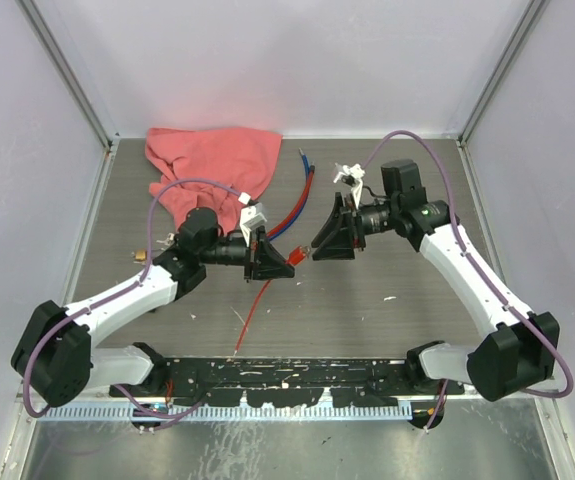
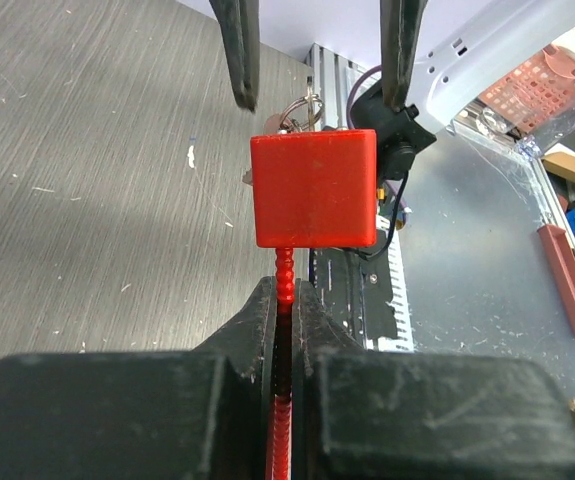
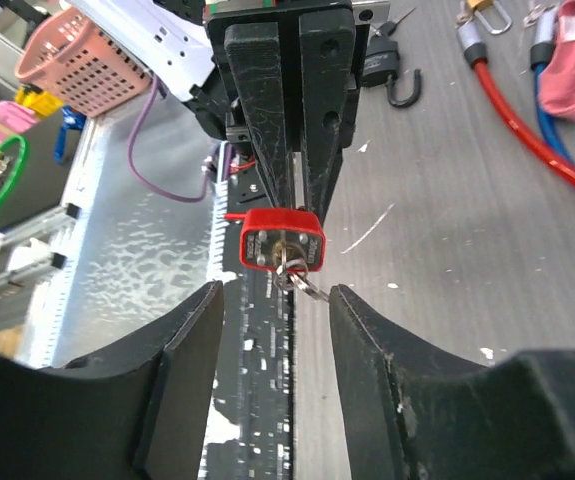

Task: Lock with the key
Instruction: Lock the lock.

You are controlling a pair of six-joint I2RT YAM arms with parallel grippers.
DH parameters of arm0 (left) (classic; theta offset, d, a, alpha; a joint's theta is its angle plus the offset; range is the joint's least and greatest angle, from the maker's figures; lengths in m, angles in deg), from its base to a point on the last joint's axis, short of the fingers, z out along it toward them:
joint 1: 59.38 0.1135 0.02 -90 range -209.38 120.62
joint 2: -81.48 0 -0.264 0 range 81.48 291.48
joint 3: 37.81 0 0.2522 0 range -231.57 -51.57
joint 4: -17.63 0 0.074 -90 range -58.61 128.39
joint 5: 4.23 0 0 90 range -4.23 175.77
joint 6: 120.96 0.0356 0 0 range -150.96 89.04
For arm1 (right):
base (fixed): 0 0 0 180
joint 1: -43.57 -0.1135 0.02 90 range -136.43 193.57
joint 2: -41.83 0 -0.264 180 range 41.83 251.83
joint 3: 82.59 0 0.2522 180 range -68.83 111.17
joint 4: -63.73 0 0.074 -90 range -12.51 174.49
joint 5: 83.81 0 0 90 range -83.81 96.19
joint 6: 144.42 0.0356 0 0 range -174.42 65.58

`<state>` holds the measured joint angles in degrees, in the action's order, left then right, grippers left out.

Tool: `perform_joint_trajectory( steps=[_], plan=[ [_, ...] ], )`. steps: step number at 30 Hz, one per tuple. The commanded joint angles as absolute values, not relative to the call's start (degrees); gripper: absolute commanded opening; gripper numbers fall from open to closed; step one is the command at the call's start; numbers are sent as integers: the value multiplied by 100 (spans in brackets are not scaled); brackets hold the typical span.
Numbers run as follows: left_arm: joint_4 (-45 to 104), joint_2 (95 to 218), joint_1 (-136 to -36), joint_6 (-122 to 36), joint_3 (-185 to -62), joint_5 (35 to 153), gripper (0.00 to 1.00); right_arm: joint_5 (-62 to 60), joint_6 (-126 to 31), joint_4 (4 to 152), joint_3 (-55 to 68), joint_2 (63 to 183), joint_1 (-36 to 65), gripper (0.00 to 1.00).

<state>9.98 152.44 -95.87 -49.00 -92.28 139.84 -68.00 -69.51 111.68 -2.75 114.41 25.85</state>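
One wide table (image 1: 367,320) is seen, and above its middle, well away from the walls, the red lock (image 2: 315,188) is held up in the air. Its cord (image 2: 284,262) is pinched tight by the left gripper (image 2: 285,297). The right gripper (image 3: 277,300) is nearer the key (image 3: 289,262), which is stuck in the lock's face and pointed straight at it. Its fingers are spread, one on each side of the key, not touching. Room to close and twist is judged open all round.

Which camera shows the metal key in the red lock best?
The right wrist view: the small metal key sits in the square red padlock's face. Left wrist shows only its ring; top view, too small to tell.
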Motion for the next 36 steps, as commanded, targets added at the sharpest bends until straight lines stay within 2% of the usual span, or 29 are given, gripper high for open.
perform_joint_trajectory(
  steps=[1, 8, 14, 19, 24, 28, 36],
  plan=[
    [941, 15141, -9646, -4720, -9564, 14040, 0, -6611, -5476, 10208, -319, 11278, 2337, 51],
    [1020, 15092, -9668, -4702, -9538, 13991, 0, -6632, -5096, 9998, -413, 11246, 2247, 38],
    [1102, 15026, -9682, -4626, -9567, 13881, 0, -6534, -4924, 10052, -452, 11299, 2148, 17],
    [1514, 14838, -9680, -4265, -9584, 13473, 0, -6160, -4907, 10660, -288, 11482, 2108, 3],
    [2395, 14486, -9700, -3400, -9626, 12645, 0, -5411, -4240, 11421, -136, 11924, 2118, 1],
    [2954, 14378, -9732, -2883, -9700, 12090, 0, -5573, -3353, 11494, -260, 12248, 2122, 1],
    [3477, 14543, -9790, -2363, -9720, 11793, 0, -6096, -2421, 10878, -437, 12593, 2120, 1]
  ],
)
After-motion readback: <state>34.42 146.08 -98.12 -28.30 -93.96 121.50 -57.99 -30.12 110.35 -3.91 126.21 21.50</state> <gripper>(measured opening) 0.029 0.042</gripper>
